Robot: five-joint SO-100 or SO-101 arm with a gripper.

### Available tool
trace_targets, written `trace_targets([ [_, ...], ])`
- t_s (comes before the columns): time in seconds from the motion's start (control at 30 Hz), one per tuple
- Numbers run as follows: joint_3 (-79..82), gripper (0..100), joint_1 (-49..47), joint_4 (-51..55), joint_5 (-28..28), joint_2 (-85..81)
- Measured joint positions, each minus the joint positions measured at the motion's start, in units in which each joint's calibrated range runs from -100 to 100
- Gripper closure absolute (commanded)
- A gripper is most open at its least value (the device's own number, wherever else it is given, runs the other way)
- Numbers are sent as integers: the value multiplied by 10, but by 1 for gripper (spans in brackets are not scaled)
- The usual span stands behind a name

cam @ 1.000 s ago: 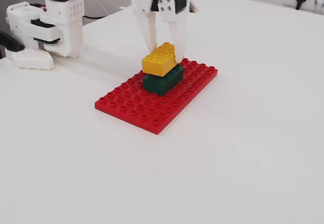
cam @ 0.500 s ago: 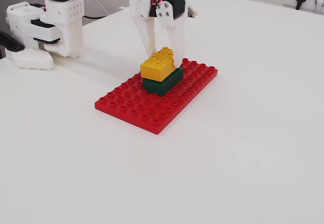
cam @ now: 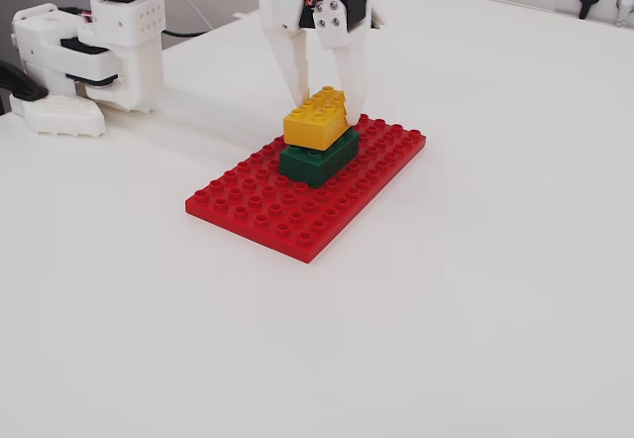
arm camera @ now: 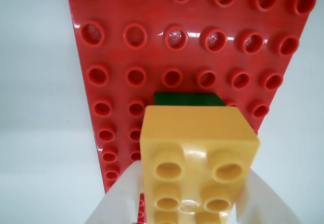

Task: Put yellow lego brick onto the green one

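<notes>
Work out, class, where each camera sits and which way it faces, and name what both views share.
Wrist view: rides on the arm just behind the hand, looking down over the yellow lego brick; only white fingers show.
Fixed view: stands off the table, looking down at an angle; the hand and arm base show.
Shared: yellow brick, green one, red baseplate.
</notes>
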Motion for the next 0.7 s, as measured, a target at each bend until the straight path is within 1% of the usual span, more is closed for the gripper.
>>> trace_targets([
  [0.7,0,88,24,1,1,0],
])
